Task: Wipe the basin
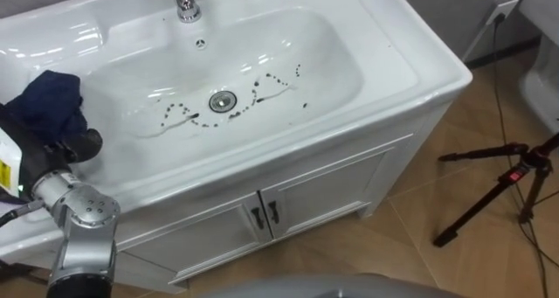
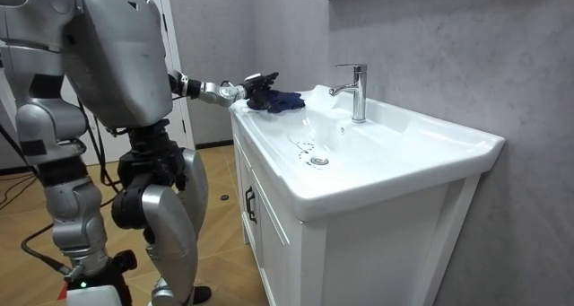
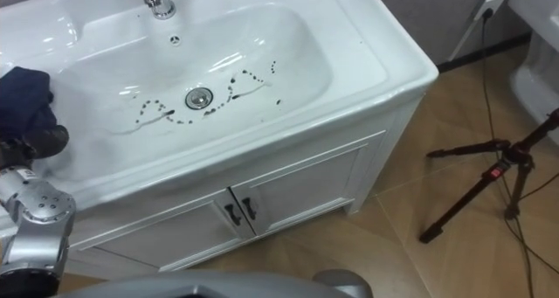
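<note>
Partly, the left hand (image 1: pixel 70 146) hides under dark cloth (image 1: pixel 48 97) on basin (image 1: pixel 421 64) rim — grip unclear.

Bathroom: white basin (image 1: pixel 410 66), tap (image 1: pixel 183 1), vanity cabinet (image 1: pixel 297 202).

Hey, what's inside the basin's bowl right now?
A metal drain, dark dotted marks on both sides of it, and a small overflow hole. The dark blue cloth by the left hand covers the basin at its left rim, hiding the surface beneath.
</note>
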You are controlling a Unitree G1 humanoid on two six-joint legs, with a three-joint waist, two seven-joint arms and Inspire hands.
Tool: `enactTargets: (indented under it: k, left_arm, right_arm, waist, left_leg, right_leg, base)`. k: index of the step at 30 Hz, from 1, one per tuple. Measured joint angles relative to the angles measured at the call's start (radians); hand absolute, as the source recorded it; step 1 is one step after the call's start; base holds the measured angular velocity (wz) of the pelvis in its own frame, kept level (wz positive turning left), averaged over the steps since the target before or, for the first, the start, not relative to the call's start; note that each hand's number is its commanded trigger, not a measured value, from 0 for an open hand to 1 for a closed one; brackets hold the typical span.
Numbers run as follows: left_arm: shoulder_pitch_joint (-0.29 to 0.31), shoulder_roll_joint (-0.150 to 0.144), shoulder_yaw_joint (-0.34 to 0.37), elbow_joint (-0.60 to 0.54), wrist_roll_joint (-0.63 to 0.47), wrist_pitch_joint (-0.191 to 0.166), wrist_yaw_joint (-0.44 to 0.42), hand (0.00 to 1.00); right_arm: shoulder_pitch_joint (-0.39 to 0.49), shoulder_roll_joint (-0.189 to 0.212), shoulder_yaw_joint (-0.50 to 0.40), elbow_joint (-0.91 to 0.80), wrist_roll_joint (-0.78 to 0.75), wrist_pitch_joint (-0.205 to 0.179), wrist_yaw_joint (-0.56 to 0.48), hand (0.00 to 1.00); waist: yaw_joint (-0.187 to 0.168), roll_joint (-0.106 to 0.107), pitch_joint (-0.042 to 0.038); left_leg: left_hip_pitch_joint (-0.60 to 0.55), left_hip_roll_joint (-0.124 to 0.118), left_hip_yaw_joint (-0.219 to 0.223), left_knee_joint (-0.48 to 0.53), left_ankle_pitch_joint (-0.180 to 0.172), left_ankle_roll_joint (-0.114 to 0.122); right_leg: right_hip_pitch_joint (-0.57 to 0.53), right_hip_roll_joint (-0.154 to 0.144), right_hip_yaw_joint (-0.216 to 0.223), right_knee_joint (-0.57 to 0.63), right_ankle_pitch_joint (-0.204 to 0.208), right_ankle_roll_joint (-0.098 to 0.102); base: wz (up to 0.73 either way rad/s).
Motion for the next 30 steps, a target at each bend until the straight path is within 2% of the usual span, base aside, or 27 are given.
enactTargets:
  k: [7, 11, 28, 30]
  left_arm:
    - [0.011, 0.0, 0.011, 0.016, 0.0, -0.004, 0.001, 0.0]
    - [0.021, 0.0, 0.039, 0.036, 0.0, -0.004, -0.004, 0.0]
    - [0.026, 0.0, 0.039, 0.046, 0.003, -0.005, -0.005, 0.0]
    - [0.026, 0.0, 0.039, 0.046, 0.006, -0.005, -0.005, 0.17]
  right_arm:
    - [0.005, 0.001, 0.0, 0.003, -0.001, 0.0, -0.002, 0.0]
    - [0.002, 0.001, 0.0, 0.004, -0.001, 0.0, -0.003, 0.0]
    - [-0.001, 0.001, 0.0, -0.024, -0.004, -0.001, -0.016, 0.0]
    - [-0.003, 0.001, 0.0, -0.027, -0.004, -0.003, -0.016, 0.0]
  waist:
    - [0.023, -0.003, -0.0002]
    - [0.024, -0.004, 0.0005]
    - [0.024, 0.001, -0.0005]
    - [0.023, 0.001, -0.0006]
  left_leg:
    - [0.004, 0.0, 0.0, -0.001, 0.0, 0.0]
    - [0.004, 0.0, 0.001, 0.001, 0.0, 0.0]
    - [0.001, 0.0, 0.0, -0.005, 0.0, 0.0]
    - [0.001, 0.0, -0.001, -0.005, 0.0, 0.0]
  right_leg:
    - [0.0, 0.001, 0.0, 0.0, 0.0, 0.0]
    - [0.001, 0.0, 0.0, -0.003, 0.0, 0.0]
    - [0.0, 0.001, -0.002, 0.002, 0.0, 0.0]
    - [0.0, 0.001, -0.004, 0.001, 0.0, 0.0]
  base:
    - [0.0]
    - [0.0]
    - [0.0]
    - [0.0]
